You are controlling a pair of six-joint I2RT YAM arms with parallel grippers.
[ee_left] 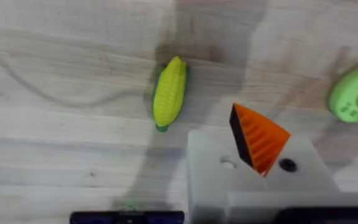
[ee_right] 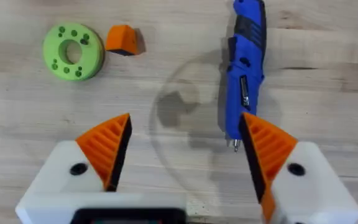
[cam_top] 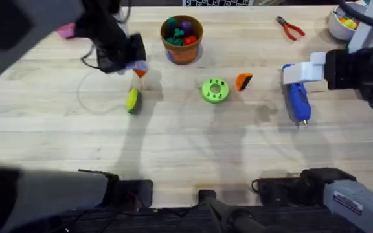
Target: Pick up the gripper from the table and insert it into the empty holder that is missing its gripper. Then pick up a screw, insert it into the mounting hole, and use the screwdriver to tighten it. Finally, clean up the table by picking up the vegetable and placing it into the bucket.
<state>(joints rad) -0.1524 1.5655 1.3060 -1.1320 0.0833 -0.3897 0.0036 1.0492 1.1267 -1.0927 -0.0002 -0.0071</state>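
1. Overhead. We log the loose orange gripper [cam_top: 243, 81] lying on the table [cam_top: 186, 155], just beside a green holed disc [cam_top: 214, 90]. The screwdriver [cam_top: 298, 100] lies near the right gripper [cam_top: 296, 72], which hovers over its rear end; the vegetable [cam_top: 132, 100] lies below the left gripper [cam_top: 136, 68]; the bucket [cam_top: 182, 40], holding toy produce, stands at the far side. Red-handled pliers [cam_top: 291, 28] and a white bowl [cam_top: 343, 22] sit at the far right corner. Surface: pale wood planks; little of the room shows beyond the table's far edge.

2. Left wrist. We note one orange pad on the holder [ee_left: 253, 180]; the other mount looks bare, so whether this pincer is open or closed we cannot tell. It holds nothing. The vegetable [ee_left: 169, 92] lies free. Risk, in our judgement: with one pad, any grasp here would slip, and the arm could knock the vegetable.

3. Right wrist. We record the right gripper [ee_right: 182, 155] spread wide and empty, the screwdriver [ee_right: 244, 68] past one finger, the loose gripper [ee_right: 122, 39] touching or nearly touching the disc [ee_right: 73, 51]. Risk: closing on the small wedge may catch the disc, or tilt the wedge so it misses the holder.
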